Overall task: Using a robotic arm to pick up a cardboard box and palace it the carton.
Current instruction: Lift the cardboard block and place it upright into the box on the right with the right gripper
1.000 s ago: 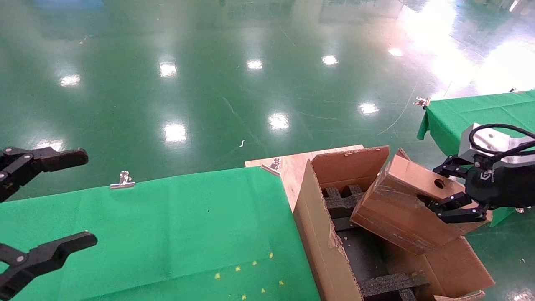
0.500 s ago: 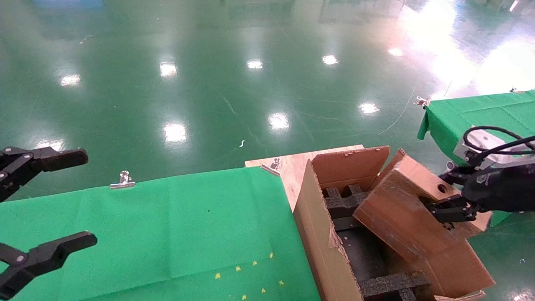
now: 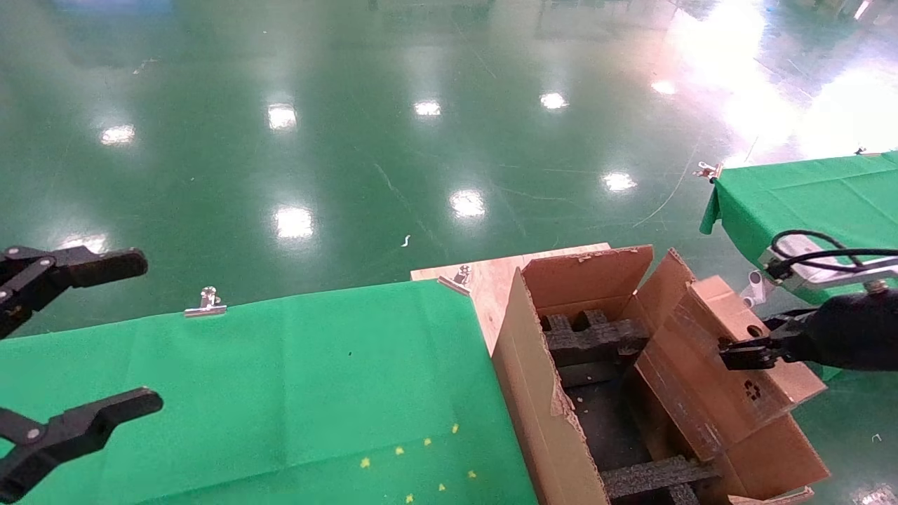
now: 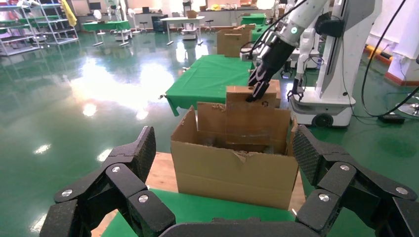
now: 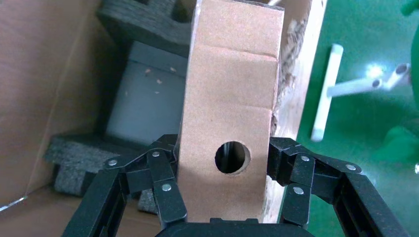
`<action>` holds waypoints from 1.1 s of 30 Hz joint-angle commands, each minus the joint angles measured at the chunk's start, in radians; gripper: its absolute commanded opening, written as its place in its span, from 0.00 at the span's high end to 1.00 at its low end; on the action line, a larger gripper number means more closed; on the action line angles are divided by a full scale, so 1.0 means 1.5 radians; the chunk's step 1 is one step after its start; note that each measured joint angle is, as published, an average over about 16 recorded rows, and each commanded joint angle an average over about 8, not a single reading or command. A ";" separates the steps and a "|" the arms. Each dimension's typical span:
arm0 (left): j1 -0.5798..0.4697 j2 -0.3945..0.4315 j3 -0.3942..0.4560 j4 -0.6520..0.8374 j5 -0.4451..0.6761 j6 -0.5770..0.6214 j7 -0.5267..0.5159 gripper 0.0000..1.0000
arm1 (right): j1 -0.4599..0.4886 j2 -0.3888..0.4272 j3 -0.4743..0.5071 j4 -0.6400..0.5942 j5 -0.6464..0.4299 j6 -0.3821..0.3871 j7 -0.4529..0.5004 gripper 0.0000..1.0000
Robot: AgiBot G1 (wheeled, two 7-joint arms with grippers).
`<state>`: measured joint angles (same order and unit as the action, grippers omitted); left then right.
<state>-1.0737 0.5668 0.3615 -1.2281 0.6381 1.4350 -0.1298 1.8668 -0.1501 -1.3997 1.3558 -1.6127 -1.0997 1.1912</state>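
Green floor surrounds your carton (image 3: 540,414), which holds black foam (image 3: 596,338). Your right tool (image 3: 745,348) is clamped on the box (image 3: 708,393), tilted, lower end inside the carton. Left tool (image 3: 70,344) hangs spread over the worktop (image 3: 280,393).

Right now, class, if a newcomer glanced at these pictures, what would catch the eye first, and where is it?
First, the cardboard box, tilted and half lowered into the open carton at the head view's right, clamped by the right gripper. Next, black foam inserts inside the carton. At far left, the idle left gripper hangs open by the green-clothed table.
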 commanded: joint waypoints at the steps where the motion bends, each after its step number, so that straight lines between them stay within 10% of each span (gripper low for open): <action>1: 0.000 0.000 0.000 0.000 0.000 0.000 0.000 0.00 | -0.005 -0.008 -0.006 0.000 -0.018 0.007 0.038 1.00; 33: 0.000 0.000 0.000 0.000 0.000 0.000 0.000 0.00 | -0.039 -0.126 -0.045 0.002 -0.236 0.032 0.303 1.00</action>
<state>-1.0737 0.5668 0.3615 -1.2281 0.6381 1.4350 -0.1297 1.8054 -0.3389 -1.4689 1.3596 -1.9668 -1.0498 1.6439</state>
